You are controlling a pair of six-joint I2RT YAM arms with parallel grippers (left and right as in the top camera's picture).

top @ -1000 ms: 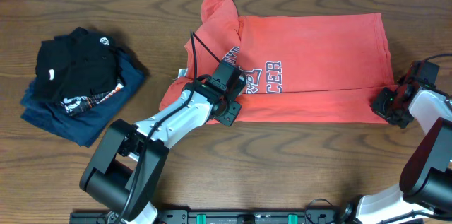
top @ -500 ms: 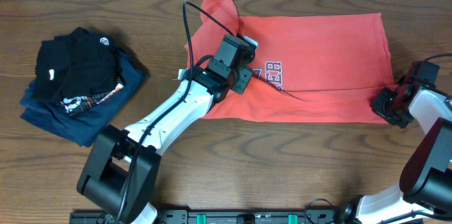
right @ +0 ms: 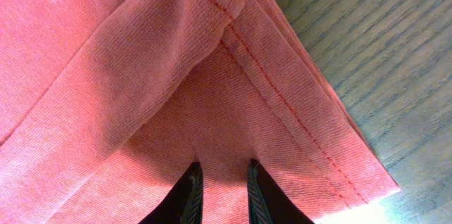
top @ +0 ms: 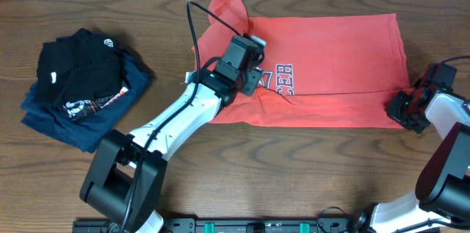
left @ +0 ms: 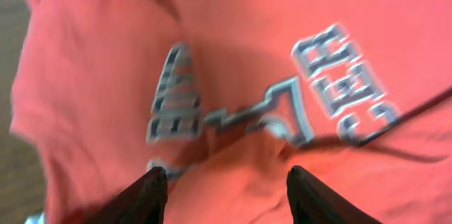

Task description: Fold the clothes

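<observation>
The clothes, a coral-red T-shirt (top: 330, 49) with dark, white-outlined letters (top: 285, 79), lie spread across the table's far half, with the front left part folded back over the chest. My left gripper (top: 255, 80) hovers over that fold beside the letters. In the left wrist view it (left: 226, 180) is open, with red cloth (left: 233, 54) under the gap and nothing held. My right gripper (top: 396, 108) sits at the shirt's near right corner. In the right wrist view it (right: 223, 174) is part open on the hemmed cloth (right: 176, 75).
A pile of folded black and navy garments (top: 81, 86) lies at the left of the wooden table (top: 308, 167). The left arm's black cable (top: 195, 34) loops above the shirt's left sleeve. The table's edge runs close behind the shirt.
My left gripper carried the shirt's near left edge away from the front and over the chest, then opened and let it go. The right gripper has not moved.
</observation>
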